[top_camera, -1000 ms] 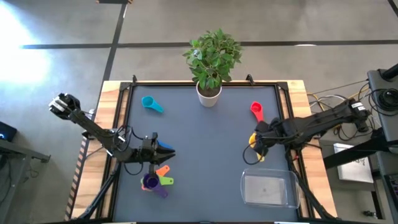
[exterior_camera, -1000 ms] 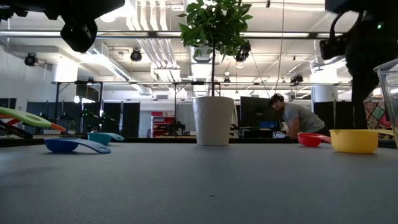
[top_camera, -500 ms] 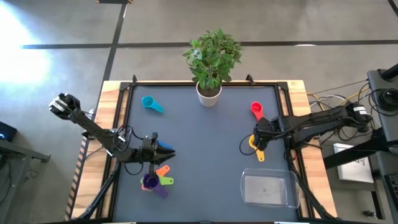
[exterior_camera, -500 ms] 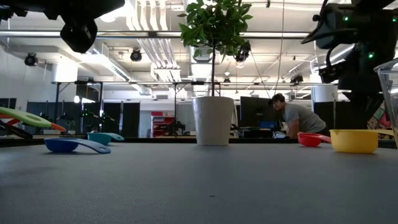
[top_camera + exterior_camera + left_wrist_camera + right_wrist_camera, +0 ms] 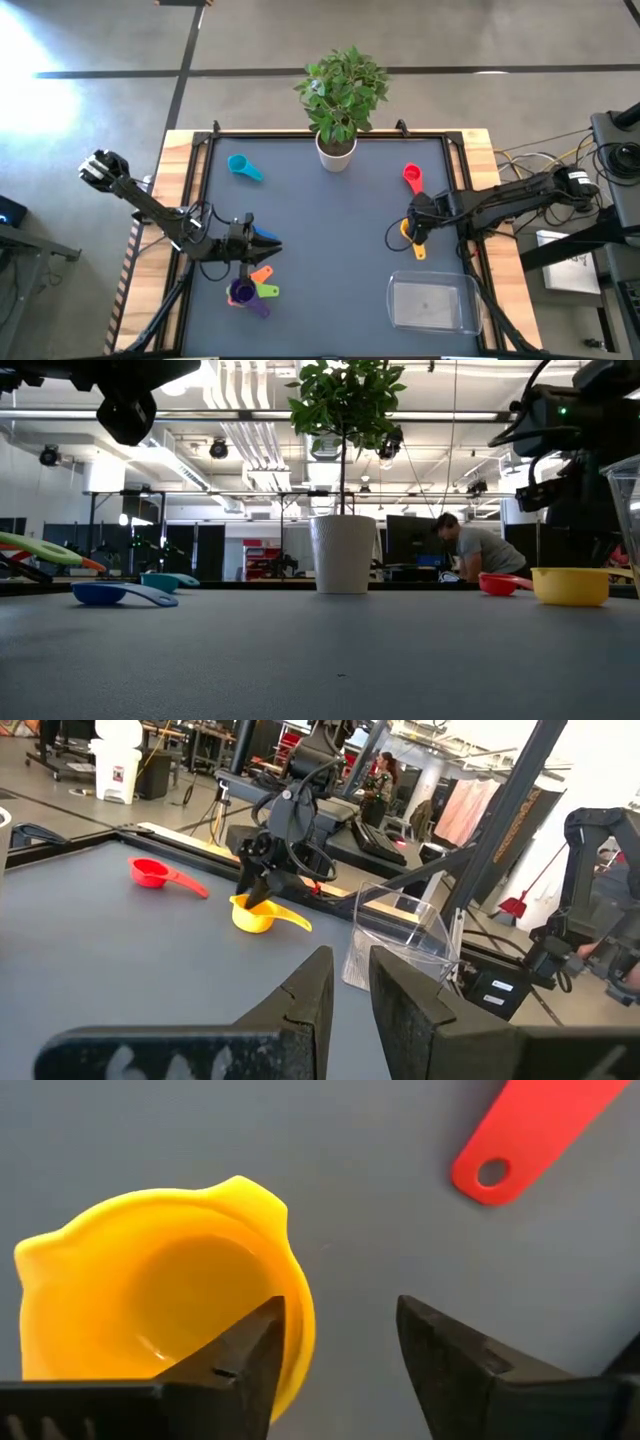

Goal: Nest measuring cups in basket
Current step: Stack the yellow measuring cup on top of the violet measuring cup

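Observation:
A yellow measuring cup [image 5: 150, 1300] stands upright on the grey table, its handle [image 5: 417, 250] pointing to the near edge. My right gripper [image 5: 335, 1330] is open and points steeply down over it, one finger over the bowl's inside and the other outside its rim. The red cup [image 5: 411, 176] lies just beyond. My left gripper [image 5: 352, 980] hangs level, high over the blue cup [image 5: 266, 240], open by a narrow gap with nothing in it. The orange cup [image 5: 262, 273], green cup [image 5: 268, 291] and purple cup [image 5: 242, 293] lie near it, and the teal cup [image 5: 238, 164] at the far left. The clear basket [image 5: 432, 303] stands near right. My right gripper comes from above, and its fingers stand astride the yellow cup's rim [image 5: 296, 1312] on the side toward the red cup's handle [image 5: 530, 1130]. Whether either finger touches the cup I cannot tell. The cup rests on the table.
A white pot [image 5: 337, 152] with a green plant stands at the middle of the far edge. Black rails [image 5: 200, 180] frame the table. Bare grey tabletop lies between the two arms. A person stands in the room behind the table.
My right gripper has come down over the yellow cup, shifting slightly toward the far edge. The cup has stayed where it was.

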You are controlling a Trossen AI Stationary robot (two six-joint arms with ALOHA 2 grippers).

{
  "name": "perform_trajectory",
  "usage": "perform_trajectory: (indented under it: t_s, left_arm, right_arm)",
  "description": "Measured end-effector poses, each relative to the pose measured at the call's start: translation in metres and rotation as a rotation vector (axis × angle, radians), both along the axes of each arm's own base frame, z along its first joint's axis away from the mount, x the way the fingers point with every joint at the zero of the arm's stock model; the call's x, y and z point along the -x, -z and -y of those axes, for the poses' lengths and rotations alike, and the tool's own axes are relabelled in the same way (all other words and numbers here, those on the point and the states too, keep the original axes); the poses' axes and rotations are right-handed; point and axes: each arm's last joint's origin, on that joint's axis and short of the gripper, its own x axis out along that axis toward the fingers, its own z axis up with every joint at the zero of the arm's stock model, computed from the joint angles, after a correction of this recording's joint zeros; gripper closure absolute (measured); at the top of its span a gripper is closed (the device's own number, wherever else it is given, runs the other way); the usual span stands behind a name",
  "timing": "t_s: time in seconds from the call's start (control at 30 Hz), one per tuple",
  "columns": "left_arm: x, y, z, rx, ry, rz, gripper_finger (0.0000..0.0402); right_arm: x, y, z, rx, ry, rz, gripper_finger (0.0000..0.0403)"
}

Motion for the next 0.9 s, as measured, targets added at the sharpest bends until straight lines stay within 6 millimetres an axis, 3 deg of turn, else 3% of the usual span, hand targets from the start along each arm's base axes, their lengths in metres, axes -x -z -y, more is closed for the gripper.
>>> perform_trajectory:
  t_s: [0.4, 0.67, 0.9]
  left_arm:
    - [0.0, 0.001, 0.0, -0.003, 0.0, -0.005, 0.0351]
    - [0.0, 0.001, 0.0, 0.005, 0.002, -0.01, 0.0351]
    - [0.0, 0.003, 0.0, 0.034, -0.003, -0.022, 0.0351]
  right_arm:
    - [-0.008, -0.008, 0.0, 0.009, -0.057, 0.048, 0.0382]
    - [-0.03, -0.04, -0.001, 0.03, -0.117, 0.185, 0.0393]
    - [-0.068, -0.076, -0.004, 0.09, -0.242, 0.536, 0.0394]
